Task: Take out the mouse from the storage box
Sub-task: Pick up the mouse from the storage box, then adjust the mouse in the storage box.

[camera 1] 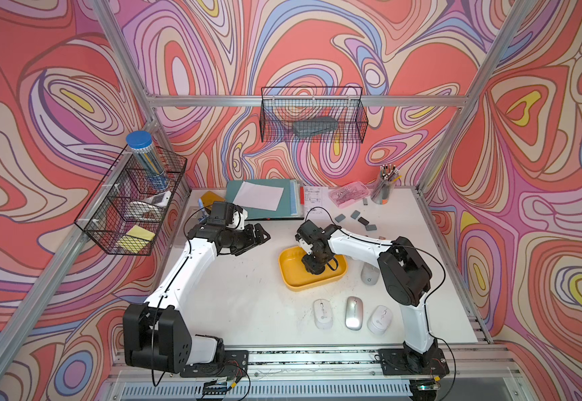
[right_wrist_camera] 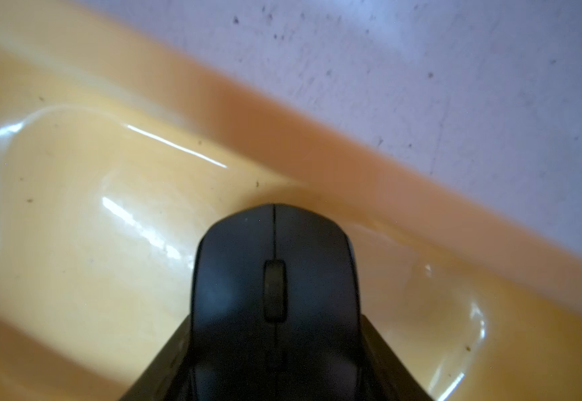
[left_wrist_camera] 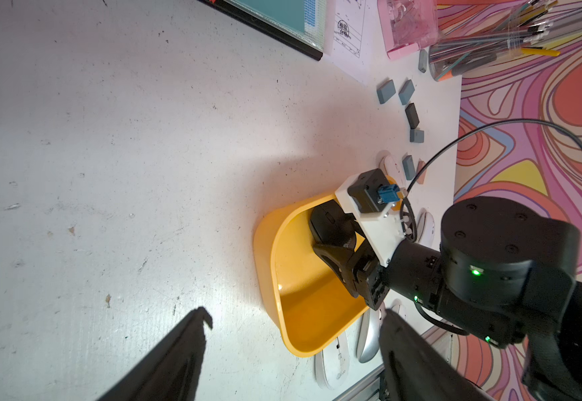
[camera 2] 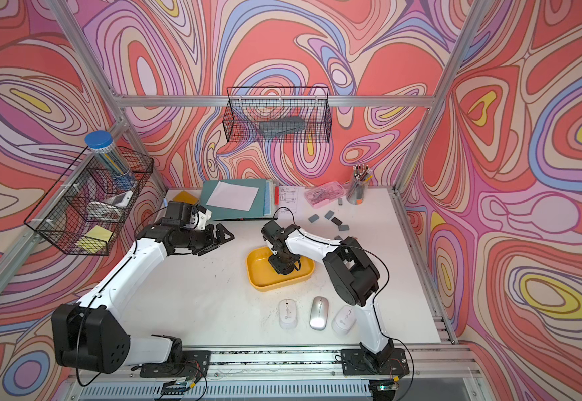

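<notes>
A robot lab cell — aluminium frame (camera 1: 247, 100), printed walls (camera 1: 317, 45) — with office clutter (folders (camera 1: 286, 205), pen cup (camera 1: 383, 191)).

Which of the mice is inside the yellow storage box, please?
The black mouse, gripped in the right gripper's jaws within the storage box; the silver mouse and the white mice lie outside it on the table.

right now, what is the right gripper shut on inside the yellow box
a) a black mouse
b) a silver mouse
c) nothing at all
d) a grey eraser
a: in the right wrist view the right gripper has a finger pressed on each side of the black mouse, over the floor of the storage box.
</notes>
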Tool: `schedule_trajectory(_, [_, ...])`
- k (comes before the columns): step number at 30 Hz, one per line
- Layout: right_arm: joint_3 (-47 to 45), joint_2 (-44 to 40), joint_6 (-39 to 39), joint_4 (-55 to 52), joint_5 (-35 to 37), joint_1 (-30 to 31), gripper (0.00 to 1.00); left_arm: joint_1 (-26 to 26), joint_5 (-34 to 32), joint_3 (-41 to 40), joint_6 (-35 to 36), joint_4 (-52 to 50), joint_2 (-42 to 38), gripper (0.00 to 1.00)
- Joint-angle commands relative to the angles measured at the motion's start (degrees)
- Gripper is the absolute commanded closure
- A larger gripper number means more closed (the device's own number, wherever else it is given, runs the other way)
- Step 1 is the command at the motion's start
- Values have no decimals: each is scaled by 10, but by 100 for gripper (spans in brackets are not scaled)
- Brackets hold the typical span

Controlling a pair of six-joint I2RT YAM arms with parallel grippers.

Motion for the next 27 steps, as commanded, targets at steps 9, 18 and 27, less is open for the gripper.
schedule_trajectory(9, [30,-96,18,-57,74,-18,73,-4,10,1,7,-2,-5,18])
schedule_trajectory(18, [23,-147,97,-79,178,-192,73,-5,14,1,7,0,-15,18])
schedule_trajectory(27, [0,-116,149,-7,150,-399,73,-6,17,0,7,0,-14,18])
